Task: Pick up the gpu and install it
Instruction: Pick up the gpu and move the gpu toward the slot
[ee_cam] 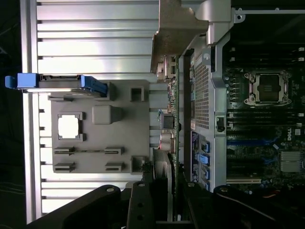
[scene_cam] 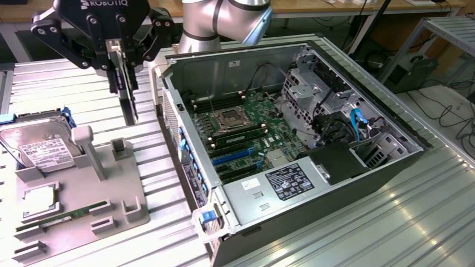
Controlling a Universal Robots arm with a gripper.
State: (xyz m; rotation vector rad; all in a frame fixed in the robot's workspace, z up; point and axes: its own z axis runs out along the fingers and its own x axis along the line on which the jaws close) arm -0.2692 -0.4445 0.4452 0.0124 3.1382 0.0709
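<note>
The fingers [scene_cam: 117,71] are clamped on the gpu [scene_cam: 130,108], which hangs upright above the worktop [scene_cam: 70,83], beside the open computer case [scene_cam: 245,49].

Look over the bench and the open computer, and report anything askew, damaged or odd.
Nothing stands out. The gpu hangs upright, clamped in the gripper, near the gray fixture and beside the open computer case. The hard drive and memory stick sit in their holders; nothing looks spilled or broken.

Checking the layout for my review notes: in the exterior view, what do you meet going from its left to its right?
hard drive → gpu, hanging upright → CPU socket inside the open case → blue cable
</note>
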